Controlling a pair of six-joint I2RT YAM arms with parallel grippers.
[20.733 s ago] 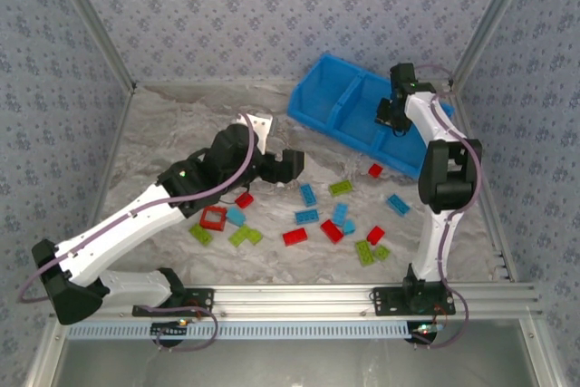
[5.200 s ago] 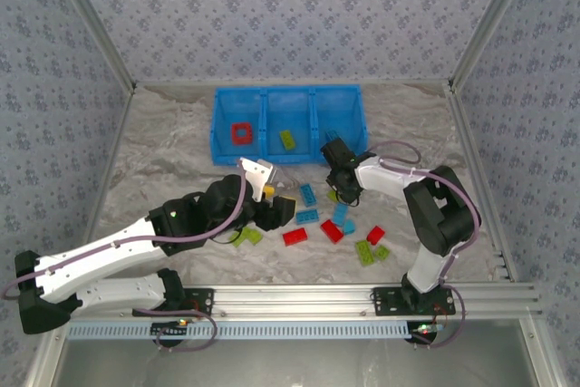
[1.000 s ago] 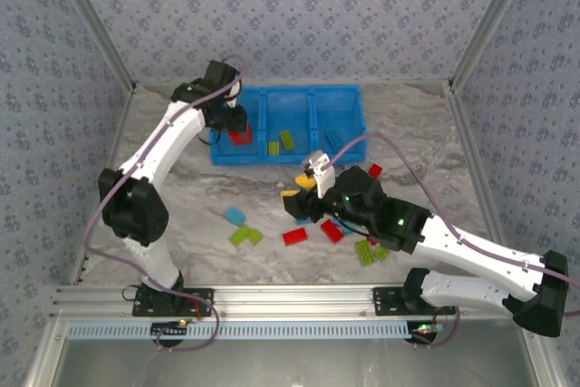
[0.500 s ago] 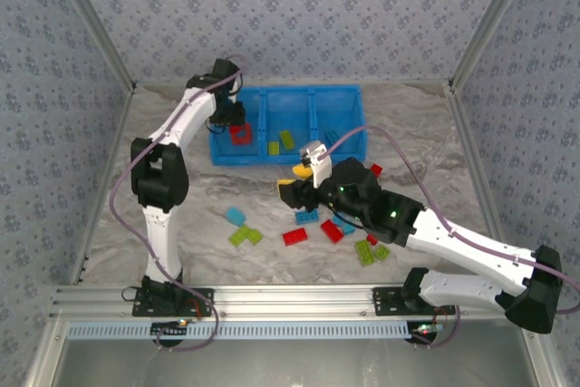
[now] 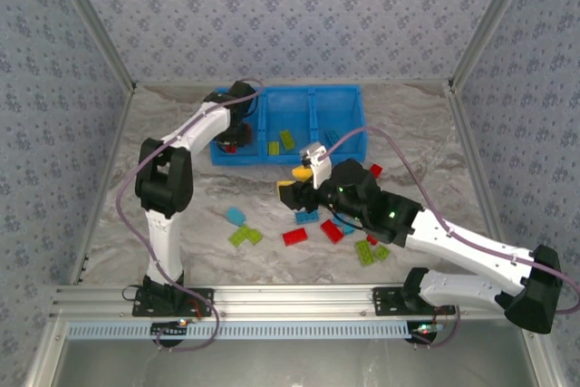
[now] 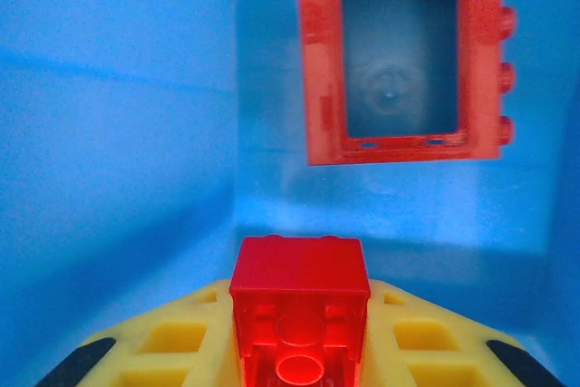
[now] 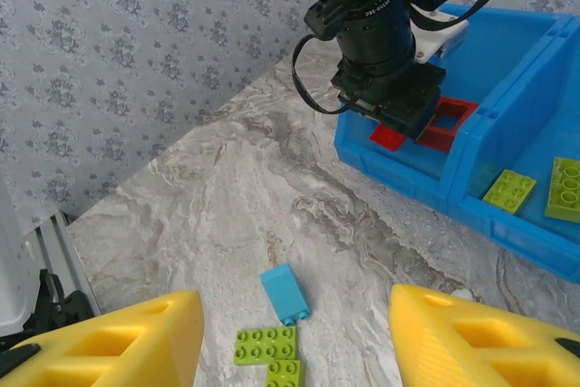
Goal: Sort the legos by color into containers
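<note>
Four legos are sitting in the blue bin [image 5: 237, 157]: a red frame [image 6: 403, 56] in its left compartment, two lime green bricks [image 5: 286, 140] in the middle and what looks like a light blue brick [image 5: 334, 138] on the right. The left gripper [image 5: 234, 136] is pinching a red brick [image 6: 300, 296] over the bin's left compartment. The right gripper [image 7: 294, 310] is hovering, fingers spread and empty, in front of the bin, where roughly ten bricks are waiting.

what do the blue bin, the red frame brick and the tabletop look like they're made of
Blue bin: probably moulded plastic, with smooth, slightly glossy walls and soft reflections.
Red frame brick: hard plastic, shiny, with crisp moulded studs.
Tabletop: marble-patterned and matte; whether it is stone, laminate or a printed sheet is unclear.
</note>
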